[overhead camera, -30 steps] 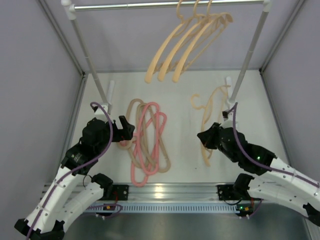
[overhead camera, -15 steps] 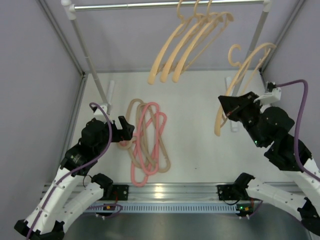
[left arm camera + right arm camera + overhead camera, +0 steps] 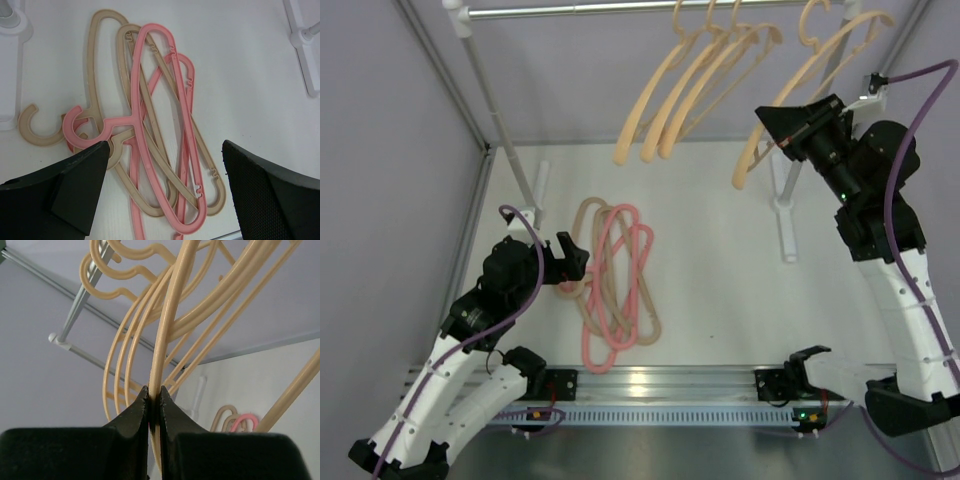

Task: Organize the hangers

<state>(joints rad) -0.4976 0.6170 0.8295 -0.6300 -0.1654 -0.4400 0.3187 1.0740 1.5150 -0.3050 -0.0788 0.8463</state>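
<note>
Well, at the lower left of the top view my left gripper (image 3: 570, 258) is hovering with its fingers spread wide and gripping nothing. It sits just beside the tangled pile of pink and beige hangers (image 3: 613, 290), which is lying on the white table (image 3: 720, 250). Farther up, at the upper right, my right gripper (image 3: 782, 125) is pinching one peach hanger (image 3: 830, 52) by its arm. Its hook is near the grey rail (image 3: 570, 12), though I cannot tell whether it is catching. Three more peach hangers (image 3: 685, 88) are hanging there.
</note>
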